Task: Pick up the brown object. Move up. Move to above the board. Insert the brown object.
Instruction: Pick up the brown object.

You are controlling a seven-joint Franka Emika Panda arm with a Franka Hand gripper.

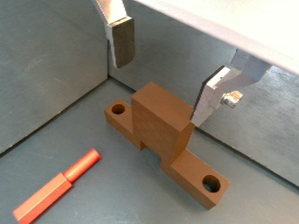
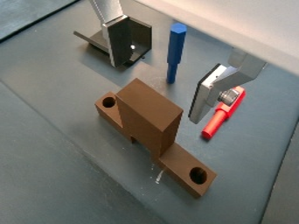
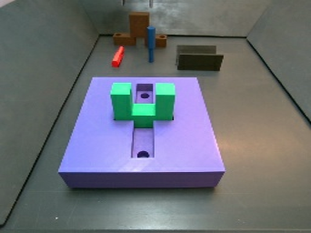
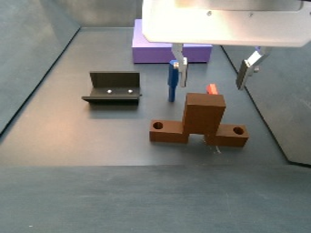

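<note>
above the brown object (image 4: 199, 122) hangs the tool (image 4: 214, 65), its two silver fingers spread wide with nothing between them; the piece sits untouched on the grey table (image 4: 73, 127), a tall block rising from a flat bar with one round hole at each end (two holes, both clear in a wrist view (image 2: 153, 129)).

only a side view shows the board (image 3: 144, 135), a violet-blue slab with one green u-shaped block (image 3: 142, 102) on top and a groove with holes down its middle; from there the brown object (image 3: 135, 27) is small at the far end of the table, well apart from the board. neither wrist view shows the board at all.

one red stick (image 1: 59, 185) lies on the table near the brown object in a wrist view; one blue peg (image 2: 176, 52) stands upright in a wrist view, near the dark fixture (image 2: 118, 42). a side view shows the fixture (image 4: 111, 89), the blue peg (image 4: 172, 80) and the violet board (image 4: 170, 50) behind the tool.

counted: one brown object, one board, one red stick, one blue peg, one fixture.
</note>
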